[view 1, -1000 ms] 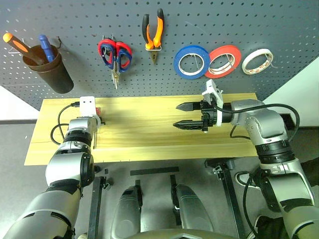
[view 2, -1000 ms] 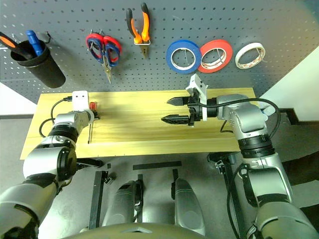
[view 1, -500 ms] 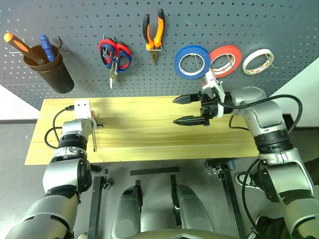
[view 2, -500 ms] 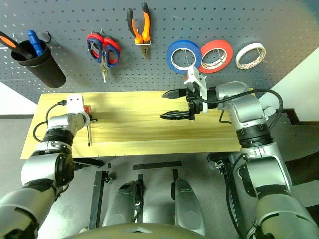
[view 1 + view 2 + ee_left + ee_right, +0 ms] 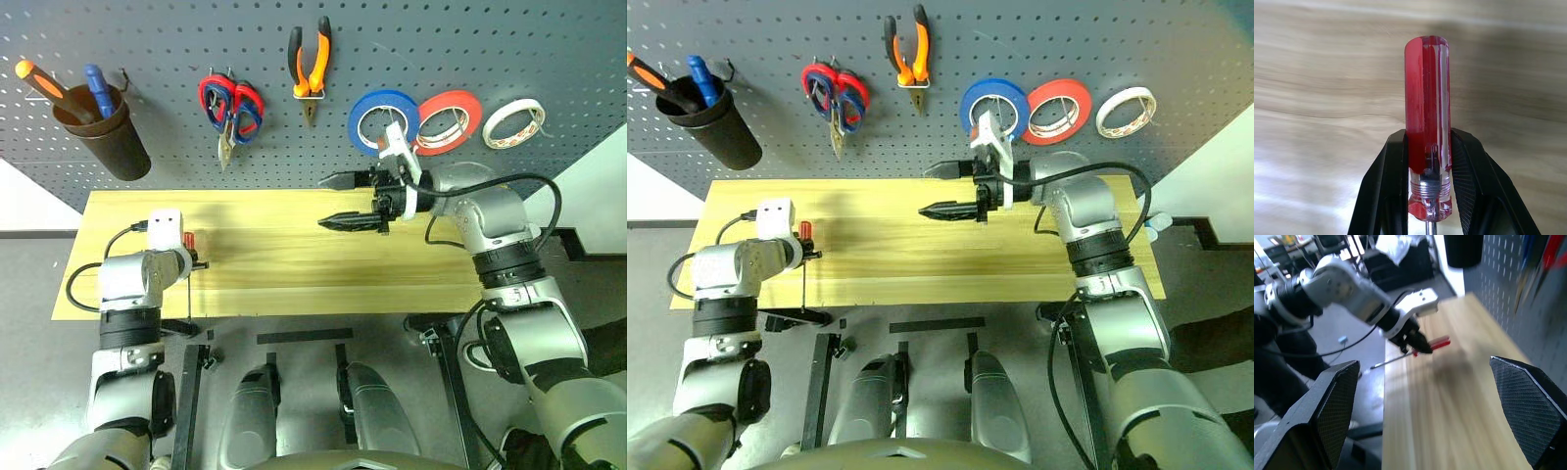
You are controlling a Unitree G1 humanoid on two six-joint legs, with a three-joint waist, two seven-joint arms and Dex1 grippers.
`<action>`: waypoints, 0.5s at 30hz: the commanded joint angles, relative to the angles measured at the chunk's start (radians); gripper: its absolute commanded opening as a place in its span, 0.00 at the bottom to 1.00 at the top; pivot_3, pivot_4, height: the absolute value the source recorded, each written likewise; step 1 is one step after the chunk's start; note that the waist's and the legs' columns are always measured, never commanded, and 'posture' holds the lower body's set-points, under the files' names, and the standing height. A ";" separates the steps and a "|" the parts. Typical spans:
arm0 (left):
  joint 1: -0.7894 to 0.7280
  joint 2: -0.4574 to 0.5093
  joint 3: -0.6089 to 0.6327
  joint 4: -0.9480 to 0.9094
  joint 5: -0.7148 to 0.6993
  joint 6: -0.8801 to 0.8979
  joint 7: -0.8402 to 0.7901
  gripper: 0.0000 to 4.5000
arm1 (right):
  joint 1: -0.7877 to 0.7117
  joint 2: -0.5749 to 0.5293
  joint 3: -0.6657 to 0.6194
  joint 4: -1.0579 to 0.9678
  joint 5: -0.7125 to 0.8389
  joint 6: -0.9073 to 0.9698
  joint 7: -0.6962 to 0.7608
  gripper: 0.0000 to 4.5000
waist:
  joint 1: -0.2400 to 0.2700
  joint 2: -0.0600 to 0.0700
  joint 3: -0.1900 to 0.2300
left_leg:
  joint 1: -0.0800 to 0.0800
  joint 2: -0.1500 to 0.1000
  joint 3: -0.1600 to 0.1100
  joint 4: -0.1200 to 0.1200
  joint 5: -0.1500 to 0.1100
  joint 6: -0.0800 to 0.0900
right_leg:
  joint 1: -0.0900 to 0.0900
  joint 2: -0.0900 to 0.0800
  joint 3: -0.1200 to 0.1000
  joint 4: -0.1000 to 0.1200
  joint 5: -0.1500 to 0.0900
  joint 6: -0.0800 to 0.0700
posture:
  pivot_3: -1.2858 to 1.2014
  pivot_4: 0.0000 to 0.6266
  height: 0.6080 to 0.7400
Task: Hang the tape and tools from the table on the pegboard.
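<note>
My left gripper (image 5: 1427, 143) is shut on the slim red-handled screwdriver (image 5: 1426, 107) and holds it just above the left end of the yellow table (image 5: 294, 264). The shaft hangs down past the table's front edge. My right gripper (image 5: 325, 202) is open and empty over the table's middle, pointing left, just below the pegboard (image 5: 176, 39). The whitish tape (image 5: 514, 122), the orange-and-black pliers (image 5: 309, 61) and the dark-handled scissors (image 5: 243, 116) hang on the pegboard. The right wrist view looks along the table to the left gripper (image 5: 1418, 345) and screwdriver (image 5: 1439, 342).
A dark cup (image 5: 113, 147) with orange- and blue-handled screwdrivers hangs at the pegboard's left. Red-handled scissors (image 5: 216, 98) hang with the dark ones. A blue tape roll (image 5: 382, 122) and a red-orange roll (image 5: 449, 116) hang close behind my right gripper.
My left gripper has drawn back toward the table's front edge and risen a little, carrying the screwdriver. My right gripper has risen and shifted left, nearer the pegboard.
</note>
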 commanded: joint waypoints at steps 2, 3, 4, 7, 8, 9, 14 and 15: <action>0.021 0.017 0.011 -0.227 -0.012 0.112 -0.016 0.19 | -0.032 -0.030 -0.057 -0.061 0.051 0.022 0.009 1.00 | 0.008 0.000 0.000 | 0.000 -0.001 0.000 0.000 0.000 0.000 | 0.000 0.000 0.000 0.000 0.000 0.000 | 0.57 0.38 1.00; 0.021 0.012 0.023 -0.275 -0.015 0.148 -0.017 0.19 | -0.038 -0.034 -0.067 -0.066 0.060 0.027 0.007 1.00 | 0.012 0.000 -0.001 | 0.000 -0.001 0.000 0.000 0.000 0.000 | 0.000 0.000 0.000 -0.001 0.000 0.000 | 0.57 0.36 1.00; 0.024 0.015 0.028 -0.343 -0.018 0.192 -0.021 0.19 | -0.048 -0.038 -0.081 -0.073 0.076 0.037 0.005 1.00 | 0.013 0.000 -0.001 | 0.000 -0.001 0.000 0.000 0.000 -0.001 | 0.000 0.000 0.000 -0.001 0.000 0.000 | 0.57 0.34 1.00; 0.030 0.028 0.021 -0.508 -0.020 0.292 -0.034 0.19 | -0.080 -0.037 -0.119 -0.066 0.116 0.056 -0.004 1.00 | 0.015 0.000 -0.002 | 0.000 -0.001 0.000 -0.001 0.001 -0.001 | 0.000 0.001 0.000 -0.001 0.000 0.000 | 0.57 0.31 1.00; 0.022 0.014 0.036 -0.558 -0.022 0.309 -0.039 0.19 | -0.092 -0.035 -0.134 -0.059 0.128 0.059 -0.007 1.00 | 0.016 -0.001 -0.002 | 0.000 -0.001 0.000 -0.001 0.001 -0.002 | 0.000 0.001 0.000 -0.001 0.000 0.000 | 0.57 0.30 1.00; 0.012 0.008 0.046 -0.593 -0.025 0.317 -0.045 0.19 | -0.104 -0.032 -0.145 -0.052 0.139 0.060 -0.010 1.00 | 0.019 -0.001 -0.003 | 0.000 -0.001 0.000 -0.001 0.001 -0.002 | 0.000 0.001 0.000 -0.001 0.000 0.000 | 0.57 0.28 1.00; 0.014 0.110 -0.013 -0.708 -0.058 0.194 -0.139 0.19 | -0.134 -0.034 -0.179 -0.050 0.176 0.052 -0.010 1.00 | 0.021 -0.007 -0.025 | -0.001 -0.001 0.000 -0.002 0.002 -0.003 | 0.000 0.001 -0.001 -0.002 0.000 0.000 | 0.58 0.22 1.00; 0.013 0.113 -0.006 -0.714 -0.064 0.153 -0.159 0.19 | -0.140 -0.034 -0.186 -0.051 0.184 0.052 -0.010 1.00 | 0.022 -0.006 -0.031 | -0.001 -0.002 0.000 -0.002 0.002 -0.003 | 0.000 0.001 -0.001 -0.002 0.000 0.000 | 0.58 0.20 1.00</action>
